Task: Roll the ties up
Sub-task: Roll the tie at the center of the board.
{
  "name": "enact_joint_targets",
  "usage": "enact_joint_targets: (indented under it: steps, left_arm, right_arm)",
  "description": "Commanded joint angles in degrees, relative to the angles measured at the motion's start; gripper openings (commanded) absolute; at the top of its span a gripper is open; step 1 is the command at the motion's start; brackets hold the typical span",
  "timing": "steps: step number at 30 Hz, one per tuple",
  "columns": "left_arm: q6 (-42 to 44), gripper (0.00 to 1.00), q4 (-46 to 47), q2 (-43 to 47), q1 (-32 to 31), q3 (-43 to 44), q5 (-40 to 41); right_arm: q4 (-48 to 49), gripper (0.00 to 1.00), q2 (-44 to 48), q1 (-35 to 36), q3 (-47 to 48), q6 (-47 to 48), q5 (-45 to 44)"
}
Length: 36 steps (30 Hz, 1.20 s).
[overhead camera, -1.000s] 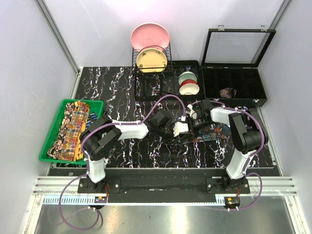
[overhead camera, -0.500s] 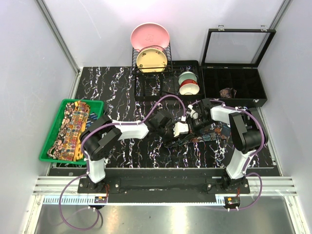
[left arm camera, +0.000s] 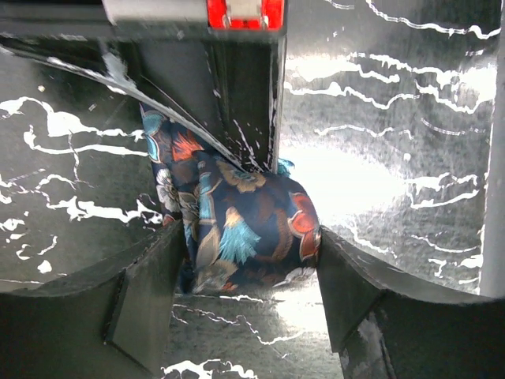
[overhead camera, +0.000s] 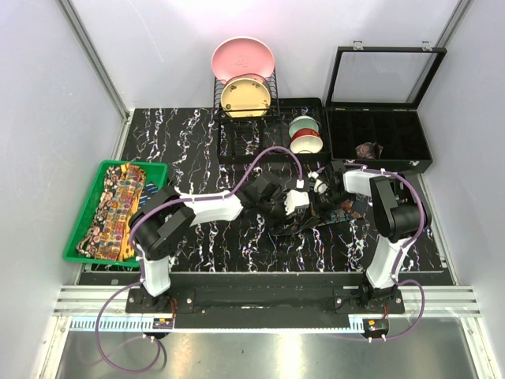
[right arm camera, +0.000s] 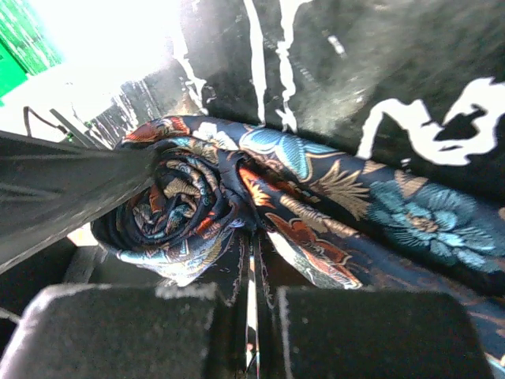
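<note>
Black, white-veined table (overhead camera: 197, 150), seen from above. Resting directly on it: a green tray (overhead camera: 79, 237) at the left, seemingly overhanging the edge; a wire dish rack (overhead camera: 237, 142) and a black tray (overhead camera: 278, 118) at the rear centre; an open-lidded compartment box (overhead camera: 383, 166) at the rear right; a partly rolled dark tie (overhead camera: 345, 215) right of centre.

No text, label or number can be read anywhere.

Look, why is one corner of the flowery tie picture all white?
Right wrist view: glare washes out the top-left corner above the dark tie, and the right claw up close is blurry. Left wrist view: light bounces off the shiny table. Top view: even and sharp.
</note>
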State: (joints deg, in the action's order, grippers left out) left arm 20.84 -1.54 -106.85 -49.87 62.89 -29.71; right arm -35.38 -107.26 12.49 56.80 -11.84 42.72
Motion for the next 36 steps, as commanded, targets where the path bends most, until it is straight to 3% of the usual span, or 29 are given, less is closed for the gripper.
enact_joint_targets:
  steps: [1, 8, 10, 11, 14, 20, 36]
  left_arm:
    - [-1.4, 0.69, 1.3, 0.0, -0.3, 3.4, 0.6]
    - [1.4, 0.66, 2.6, -4.9, -1.7, 5.0, 2.5]
    - [1.1, 0.58, 2.6, -5.7, -2.2, 5.0, 2.8]
    - [1.0, 0.45, 2.3, -5.9, -2.1, 5.0, 2.9]
    - [1.6, 0.26, 1.7, -5.7, -2.2, 3.7, 3.7]
    - [2.7, 0.14, 0.3, -4.3, -1.6, 0.6, 4.3]
    - [1.2, 0.16, 2.9, -2.1, -0.8, -2.0, 2.7]
  right_arm:
    - [0.2, 0.0, -2.1, -0.5, 1.9, 0.6, -4.1]
    - [0.6, 0.0, -2.1, -0.6, 1.7, 0.4, -1.6]
    - [0.7, 0.0, -1.7, -0.5, 1.6, 0.7, -1.0]
    - [0.6, 0.0, -1.4, -0.5, 1.4, 0.8, 0.0]
    - [-0.4, 0.06, 1.4, -1.0, 1.3, 1.3, 3.1]
    - [-9.5, 0.22, 4.3, -6.6, 6.4, 5.4, 8.8]
    - [-7.1, 0.15, -7.2, -7.5, 8.7, 4.0, -4.2]
